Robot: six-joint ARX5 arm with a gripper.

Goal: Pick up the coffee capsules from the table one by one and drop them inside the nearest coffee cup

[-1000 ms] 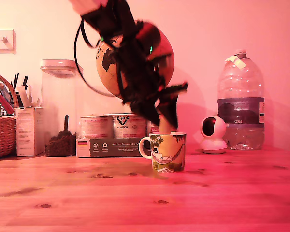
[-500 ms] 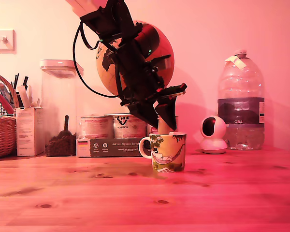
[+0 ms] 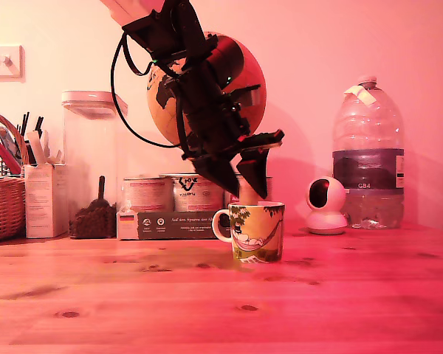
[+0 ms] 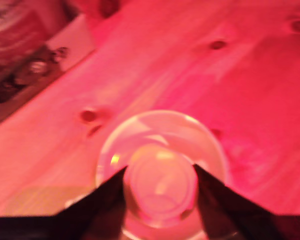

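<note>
Above the coffee cup [image 3: 255, 231], the gripper [image 3: 245, 188] hangs tilted, fingers pointing down at the cup's mouth, closed on the coffee capsule [image 3: 248, 194]. Exterior view: only a pale sliver of capsule shows between the black fingers, just over the rim; its long axis looks roughly upright, but which end is down can't be told here. Cup stands upright on the table [image 3: 207, 310], white handle toward the exterior view's left, hammock drawing facing camera.

Wrist view: blurry, looks down at a slant. Capsule [image 4: 161, 186] appears end-on as a round disc, pinched between the two dark fingers [image 4: 109, 200], centred over the cup's round opening [image 4: 140, 130]. So the axis runs along the camera's line of sight, toward the cup's inside. Cup interior looks pale; contents can't be made out.

Behind the cup in the exterior view: globe [image 3: 244, 88], three round tins [image 3: 196, 192], flat dark box [image 3: 170, 223], small white camera [image 3: 326, 205], big water bottle [image 3: 368, 155].
</note>
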